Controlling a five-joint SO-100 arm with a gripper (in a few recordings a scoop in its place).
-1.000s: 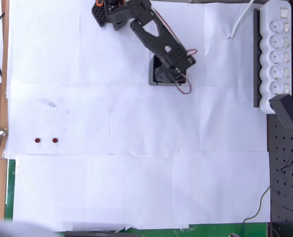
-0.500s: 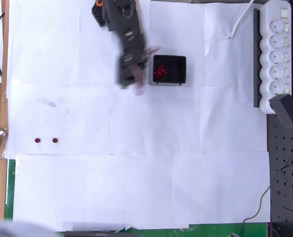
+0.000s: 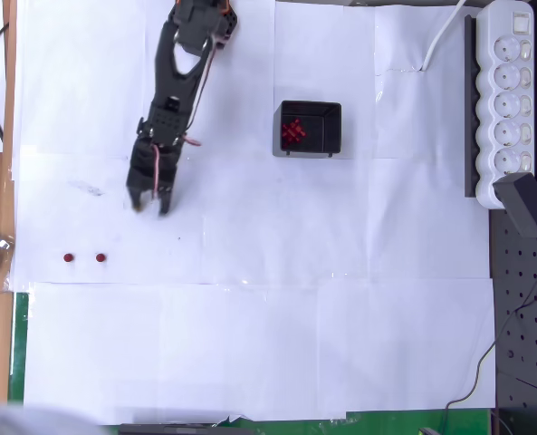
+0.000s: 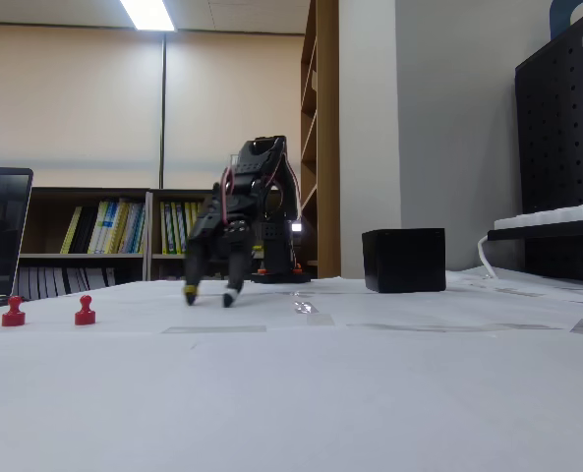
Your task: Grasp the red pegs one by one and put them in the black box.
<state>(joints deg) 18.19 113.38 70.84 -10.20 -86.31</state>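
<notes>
1. Two red pegs stand on the white paper near its left edge in the overhead view — the right peg (image 3: pixel 100 257) is the nearer to the arm, the left peg (image 3: pixel 68 257) just beside it. In the fixed view they stand upright, round head on top (image 4: pixel 85 311) (image 4: pixel 14 311).
2. Several more red pegs (image 3: pixel 292 132) lie in the black box (image 3: pixel 333 130), well apart to the right, so the step in hand is likely the reach for the next peg.
3. The hand (image 3: pixel 150 205) hangs above and to the right of the right peg, fingers parted to a moderate gap and holding nothing; the fixed view shows both tips (image 4: pixel 208 293) close above the surface (image 4: pixel 370 393), pointing down.
4. To do it well, take the right peg first — it is closest, and taking it leaves its neighbour clear.
5. Centre the gap over the peg's head before descending, since the peg is far smaller than the opening.
6. Keep the outer finger from straying toward the left peg; a knock could topple or roll it.
7. Close low on the stem, then lift straight up before swinging to the box.
</notes>
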